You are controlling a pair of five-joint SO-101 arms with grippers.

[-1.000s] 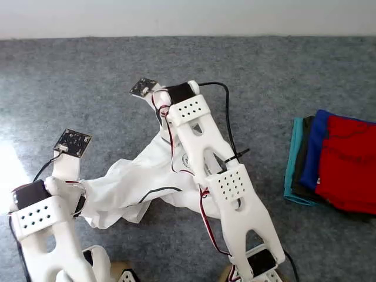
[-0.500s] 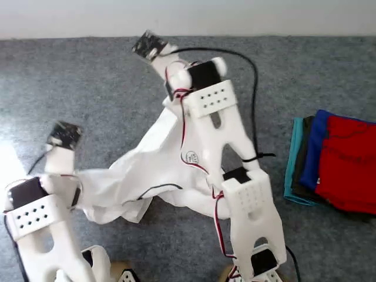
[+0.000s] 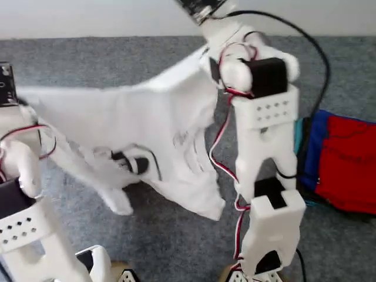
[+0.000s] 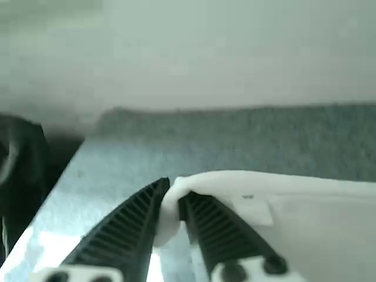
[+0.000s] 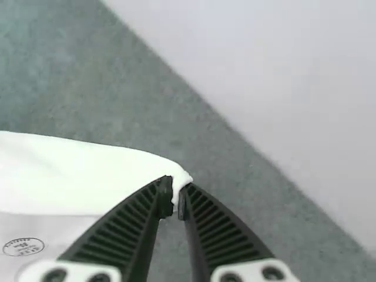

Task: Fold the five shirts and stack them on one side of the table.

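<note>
Stretching taut between two robot arms, a white shirt (image 3: 129, 123) hangs spread over the grey table (image 3: 88, 59), its upper edge running nearly level from one grasp to the other. The left arm (image 3: 23, 194) stands well apart from the stack of folded shirts (image 3: 341, 164), on the far side of the white shirt from it; in its wrist view the ribbed black left jaws are clamped on a bunched corner of the cloth, which bulges out between the tips and trails away toward the stack. The right arm (image 3: 264, 135) rises just beside the stack, between it and the hanging shirt, and the right jaws are pinched together on the opposite corner of the fabric, only a thin fold showing at their tips. Below the held edge the shirt sags in loose folds, one sleeve drooping on the side away from the stack and a small dark print showing near its middle. The stack, with red on top and blue, dark and teal edges beneath, lies flat on the table.
</note>
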